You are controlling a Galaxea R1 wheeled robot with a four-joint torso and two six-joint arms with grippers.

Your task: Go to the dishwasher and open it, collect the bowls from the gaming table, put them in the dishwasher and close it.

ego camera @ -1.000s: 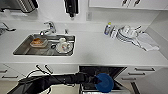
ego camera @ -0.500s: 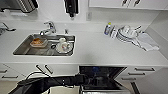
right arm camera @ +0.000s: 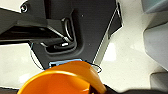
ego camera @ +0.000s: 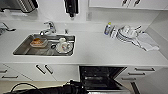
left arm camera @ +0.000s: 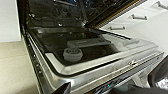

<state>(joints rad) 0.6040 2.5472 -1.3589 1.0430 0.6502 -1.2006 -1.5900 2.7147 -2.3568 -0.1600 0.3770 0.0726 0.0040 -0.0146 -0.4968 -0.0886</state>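
Head view: white kitchen counter (ego camera: 100, 51) with a stainless-steel sink (ego camera: 25, 48) set toward its left end, chrome tap (ego camera: 48, 28) at the sink's back edge. In the sink, an orange-brown item in a clear container (ego camera: 38, 42) and white cups on a white plate (ego camera: 63, 46). Toward the counter's back right: small bottle with blue label (ego camera: 108, 28), stack of white dishes (ego camera: 126, 33), grey-white cloth (ego camera: 147, 42) beside them near the right edge.

Under the counter, right of the white cabinet doors with dark bar handles (ego camera: 45, 70), the dishwasher (ego camera: 100, 77) is open, dark interior visible, door swung down toward the robot. Left arm (ego camera: 50, 89), black, comes in at the bottom edge just left of the opening.

Left wrist view: close on the lowered dishwasher door (left arm camera: 105, 65), steel rim, dark inner panel with a round grey cap (left arm camera: 72, 53); dark rack space behind. White drawers with bar handles (left arm camera: 136, 17) beside it. Dark fingertip (left arm camera: 62, 88) just at the door's front edge; left gripper open or closed: cannot tell.

Right wrist view: bright orange rounded bowl-like object (right arm camera: 62, 78) large and close, dark robot parts behind, pale floor (right arm camera: 125, 55). Right gripper state cannot tell, nor whether it holds the orange object.
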